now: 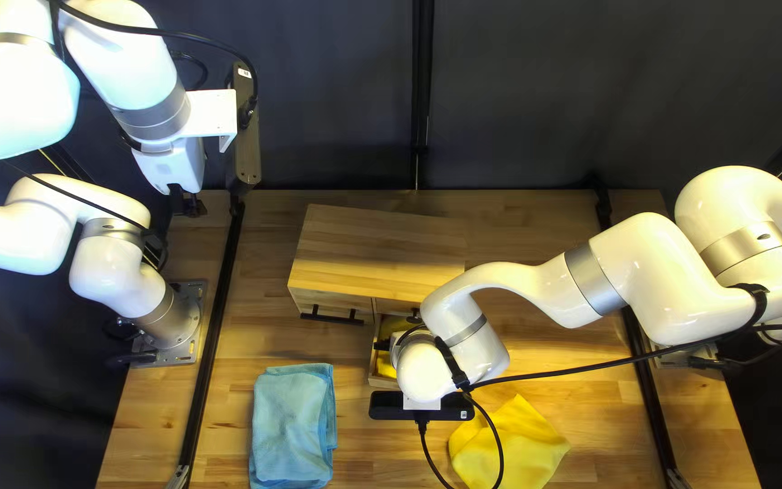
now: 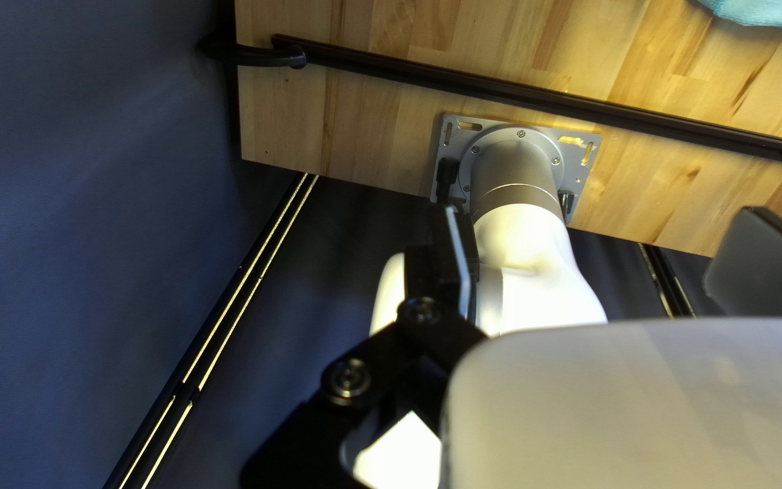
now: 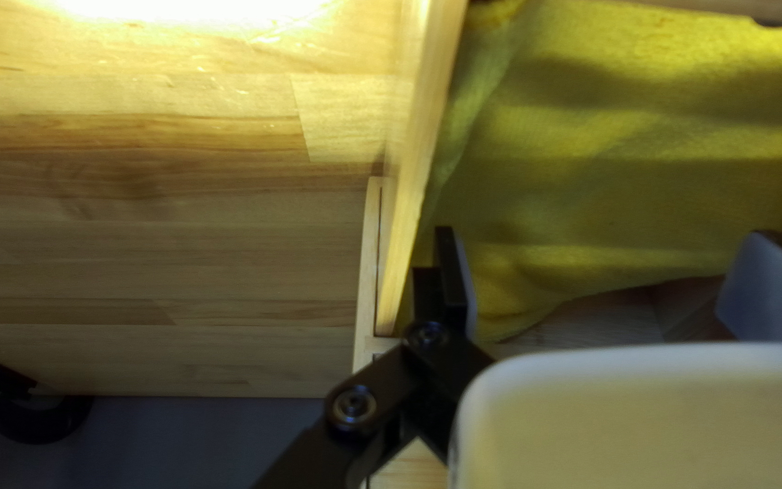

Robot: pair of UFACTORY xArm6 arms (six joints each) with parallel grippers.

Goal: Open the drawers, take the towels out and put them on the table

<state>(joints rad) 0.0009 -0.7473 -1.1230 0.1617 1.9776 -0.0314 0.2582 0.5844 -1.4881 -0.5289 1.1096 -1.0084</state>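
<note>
Right tool (image 3: pixel 601 238) stood wide open, lowered into the open drawer (image 3: pixel 404 170). One finger (image 3: pixel 451 272) sat just inside the drawer's side wall, at the edge of a yellow towel (image 3: pixel 608 136) lying in the drawer. Fingers spread above the cloth, not clamped on it.

This drawer belonged to a wooden cabinet (image 1: pixel 377 251) at mid-tabletop. The neighbouring drawer (image 1: pixel 330 300), with a black handle, was shut.

Out on the tabletop (image 1: pixel 370 462) lay a folded blue towel (image 1: pixel 292 424) at the near edge, toward the left edge. A second yellow towel (image 1: pixel 510 445) lay crumpled at the near edge, on the other side of the open drawer's front.

Left tool (image 2: pixel 608 244) was also open and empty, raised above its own arm's base plate (image 2: pixel 452 136) at the left edge.
</note>
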